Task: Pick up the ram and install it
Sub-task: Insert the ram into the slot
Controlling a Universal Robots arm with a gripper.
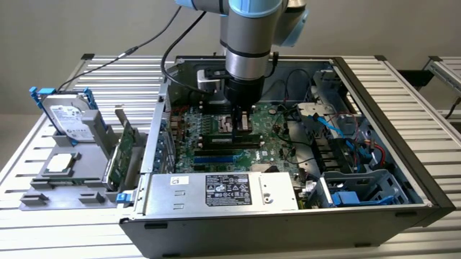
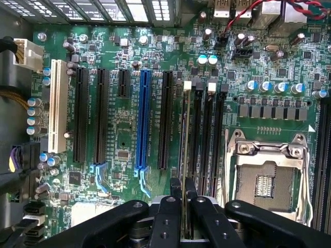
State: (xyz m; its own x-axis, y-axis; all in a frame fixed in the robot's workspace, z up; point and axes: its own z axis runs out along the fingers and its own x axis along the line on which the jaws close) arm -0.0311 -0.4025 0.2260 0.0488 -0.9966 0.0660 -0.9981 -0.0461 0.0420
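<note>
The ram (image 2: 185, 139) shows edge-on as a thin green stick with a pale end. It stands upright between my two black fingers (image 2: 165, 217). My gripper (image 2: 184, 206) is shut on it, and the stick runs along the first of the black memory slots (image 2: 207, 139) on the green motherboard (image 2: 124, 139). I cannot tell whether its lower edge sits in the slot. In the exterior view my gripper (image 1: 241, 125) points straight down into the open computer case (image 1: 425, 189), just above the memory slots (image 1: 230, 141).
The CPU socket (image 2: 266, 175) lies right beside the memory slots. Blue and black expansion slots (image 2: 144, 119) lie on the other side. A power supply (image 1: 223, 191) and a drive cage (image 1: 360, 189) fill the case's front. Outside, a grey holder (image 1: 65, 189) carries a hard drive (image 1: 68, 116) and a green card (image 1: 124, 148).
</note>
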